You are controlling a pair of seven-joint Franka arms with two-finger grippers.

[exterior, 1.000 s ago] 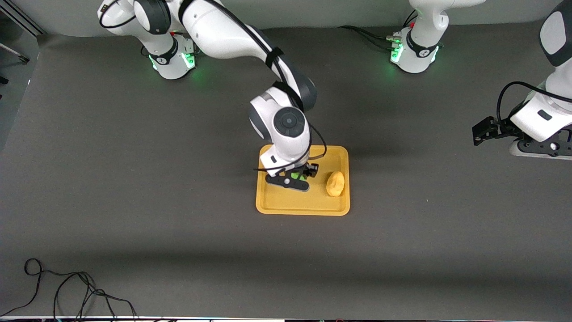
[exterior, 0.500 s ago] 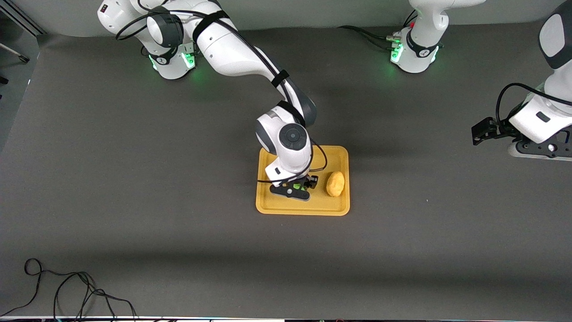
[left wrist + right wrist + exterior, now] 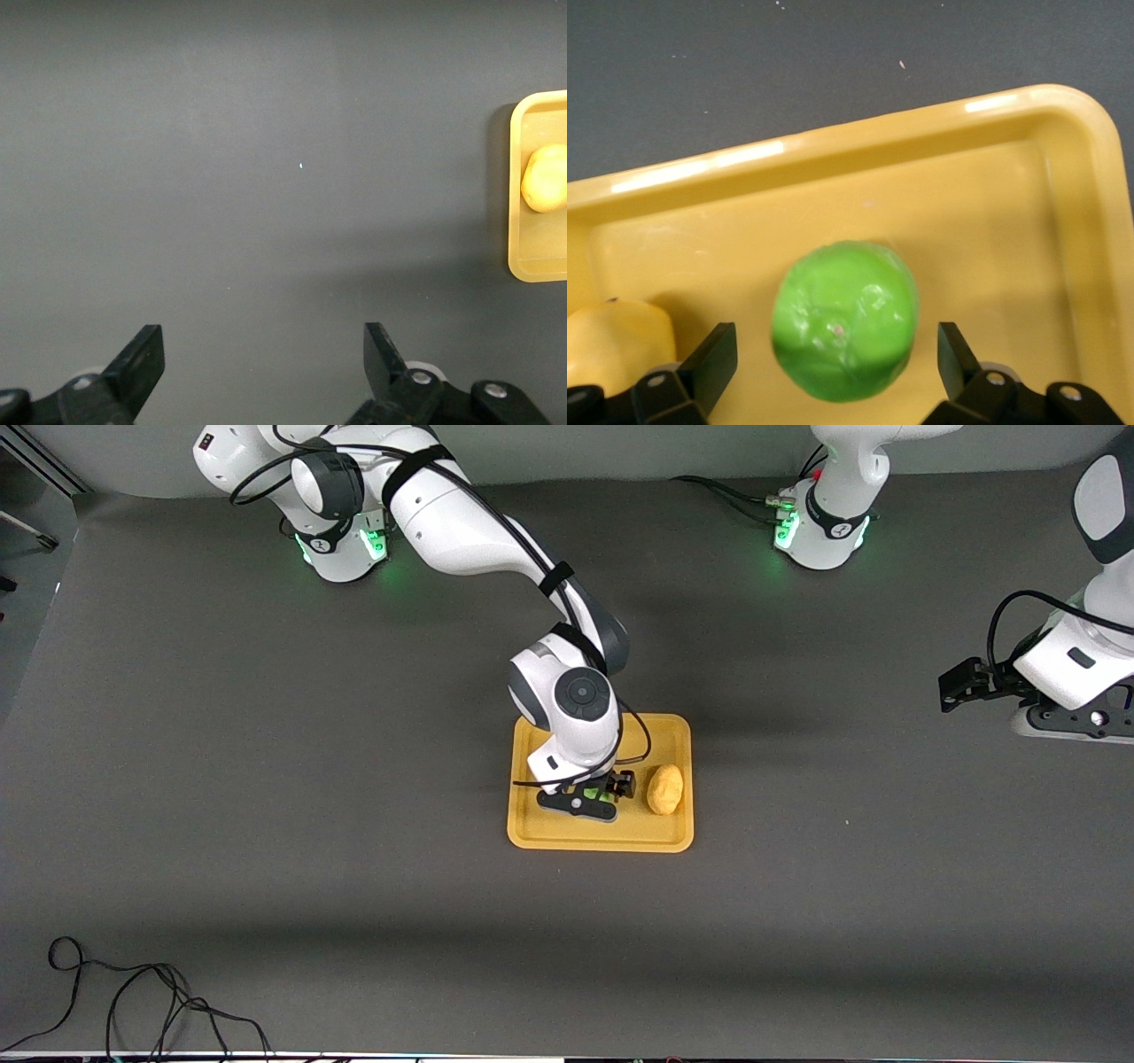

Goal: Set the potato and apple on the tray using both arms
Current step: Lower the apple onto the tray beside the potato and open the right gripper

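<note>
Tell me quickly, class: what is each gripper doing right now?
Right gripper: open, fingers apart either side of the green apple on the yellow tray.
Left gripper: open, holding nothing, over bare table.

Bright green apple [image 3: 844, 320] with glossy pale highlights, sitting on a yellow-orange tray [image 3: 992, 221]. Matte yellow-orange potato [image 3: 664, 789], nearly same shade as the tray. Plain dark grey desk [image 3: 266, 779]. Black fingers [image 3: 716, 359], white arms with dark grey joints.
</note>
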